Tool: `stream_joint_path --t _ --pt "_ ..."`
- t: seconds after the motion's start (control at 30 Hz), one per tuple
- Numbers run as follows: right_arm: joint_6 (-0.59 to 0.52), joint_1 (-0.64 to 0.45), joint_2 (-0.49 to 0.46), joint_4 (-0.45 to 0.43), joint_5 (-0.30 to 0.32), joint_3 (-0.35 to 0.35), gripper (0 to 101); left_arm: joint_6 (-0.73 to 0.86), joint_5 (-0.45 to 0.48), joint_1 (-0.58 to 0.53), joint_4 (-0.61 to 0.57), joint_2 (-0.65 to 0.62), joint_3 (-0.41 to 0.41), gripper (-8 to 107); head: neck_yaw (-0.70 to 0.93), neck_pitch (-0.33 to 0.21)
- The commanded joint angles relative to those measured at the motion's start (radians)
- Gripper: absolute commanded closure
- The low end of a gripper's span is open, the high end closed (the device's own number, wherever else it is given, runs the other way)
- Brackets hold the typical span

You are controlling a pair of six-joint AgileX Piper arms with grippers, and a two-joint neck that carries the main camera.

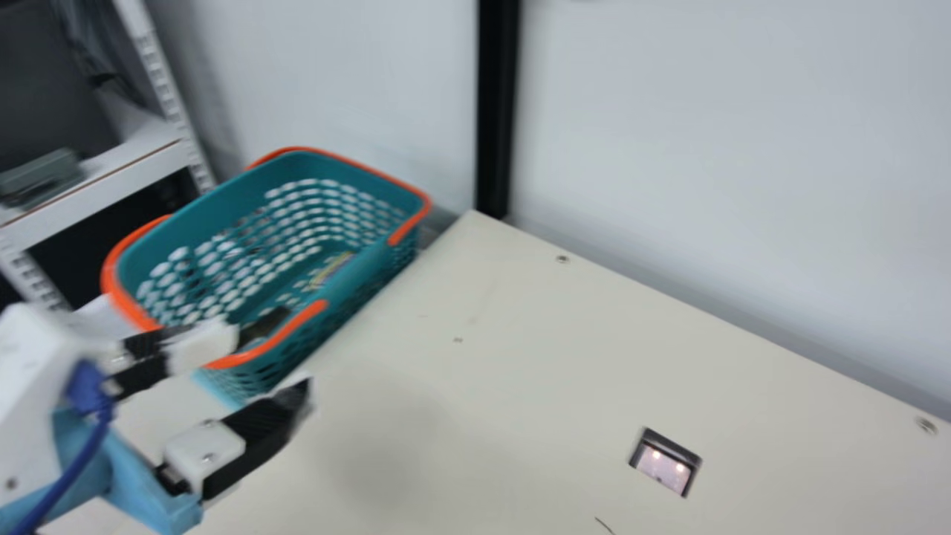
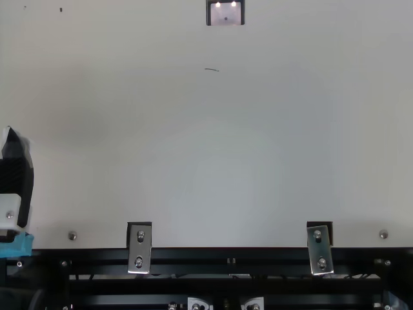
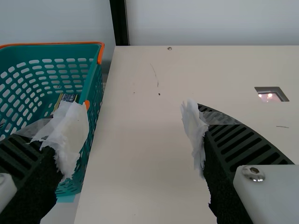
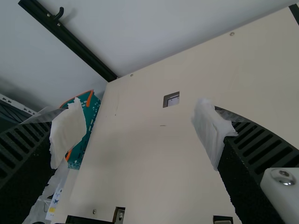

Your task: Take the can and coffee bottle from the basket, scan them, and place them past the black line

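My left gripper [image 1: 267, 368] is at the near end of the teal basket [image 1: 371, 271], its fingers spread wide. One finger is over the basket's rim, the other over the table. Inside the basket are a dark item [image 1: 269, 322] and a yellowish printed one [image 1: 332, 269]; I cannot tell which is the can or the bottle. In the left wrist view the basket [image 3: 96, 100] stands beside the open gripper [image 3: 134, 133], with nothing between the fingers. My right gripper [image 4: 140, 133] is open and holds nothing. The scanner window [image 1: 665, 461] is set into the tabletop.
The cream table [image 1: 475, 401] stretches right of the basket, with a wall and a black post [image 1: 496, 104] behind. A white shelf rack [image 1: 96, 182] stands at the far left. Metal brackets [image 2: 139, 248] are fixed at the table's front edge.
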Motion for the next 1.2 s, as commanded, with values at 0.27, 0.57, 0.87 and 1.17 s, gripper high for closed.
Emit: stream_joint_path --t 0.27,0.57,0.87,1.17 --pt "0.0 0.0 0.0 0.0 0.0 0.0 0 0.0 0.0 0.0 0.0 0.0 0.0 9 0.132 -0.031" --pt "0.0 0.0 0.0 0.0 0.0 0.0 0 -0.002 -0.001 0.008 -0.002 0.009 -0.007 9 0.132 -0.031" --pt "0.0 0.0 0.0 0.0 0.0 0.0 0 -0.12 -0.005 0.097 -0.001 0.263 -0.227 9 0.132 -0.031" --pt "0.0 0.0 0.0 0.0 0.0 0.0 0 -0.113 0.038 0.262 0.012 0.629 -0.547 9 0.132 -0.031"
